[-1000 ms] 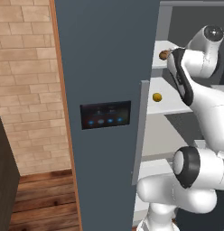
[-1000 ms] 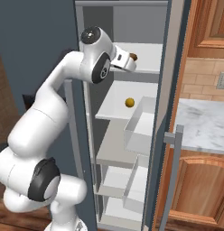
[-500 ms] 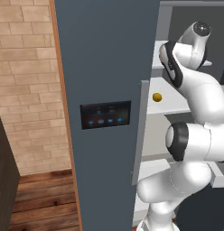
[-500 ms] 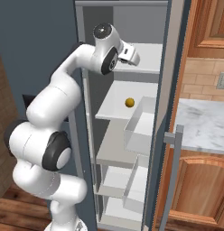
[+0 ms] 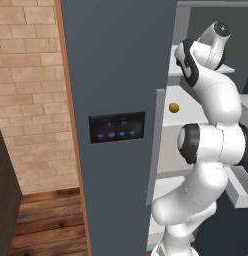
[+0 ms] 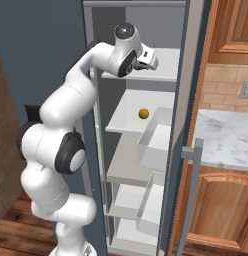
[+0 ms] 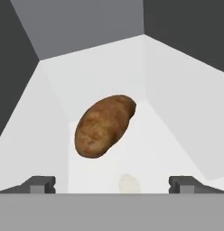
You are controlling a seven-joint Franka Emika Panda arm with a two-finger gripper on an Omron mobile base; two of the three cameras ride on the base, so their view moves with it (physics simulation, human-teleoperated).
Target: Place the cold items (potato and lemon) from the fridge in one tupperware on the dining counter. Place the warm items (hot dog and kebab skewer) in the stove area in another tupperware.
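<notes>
Now the gripper [image 7: 112, 184] hangs spread wide, holding nothing, over the fridge's top shelf [image 7: 168, 117]. The potato [image 7: 104, 125] lies on that shelf straight ahead between the fingertips, clear of both, long axis slanting across their line. The lemon [image 6: 143, 113] sits one shelf lower.

The fridge's top shelf [image 6: 166, 62] is a white surface, and a brown potato [image 7: 104, 125] lies on it in the hand view, set at a slant between the pale side walls. On the white shelf below [image 6: 131, 112] rests a small yellow lemon [image 6: 143, 114], toward that shelf's left side. Lower shelves [image 6: 128, 165] are white too.
</notes>
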